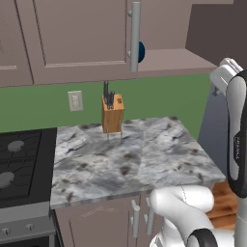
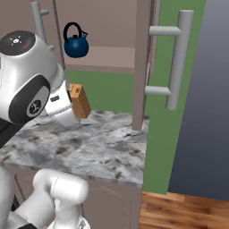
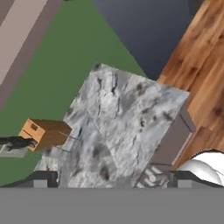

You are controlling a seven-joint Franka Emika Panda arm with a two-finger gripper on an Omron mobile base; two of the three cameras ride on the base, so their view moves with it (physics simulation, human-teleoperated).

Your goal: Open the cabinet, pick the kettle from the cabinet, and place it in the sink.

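Note:
The wall cabinet's right door (image 2: 142, 67) stands swung open, seen edge-on with its long grey bar handle (image 2: 179, 62). The left door (image 1: 77, 34) is shut. The blue kettle (image 2: 75, 44) sits upright on the cabinet's shelf (image 2: 112, 56); in the left base view it peeks out as the kettle (image 1: 141, 52) behind the left door's handle (image 1: 135, 36). My gripper (image 3: 113, 183) is open with nothing between its fingers, high above the marble counter (image 3: 122, 118) and facing down at it, well apart from the kettle. The sink is out of view.
A wooden knife block (image 1: 113, 113) stands at the back of the counter (image 1: 140, 154). A black stovetop (image 1: 19, 164) adjoins it on the left. The counter ends on the right at wood floor (image 2: 183, 210). Lower cabinets with short handles (image 1: 136, 217) sit under the counter.

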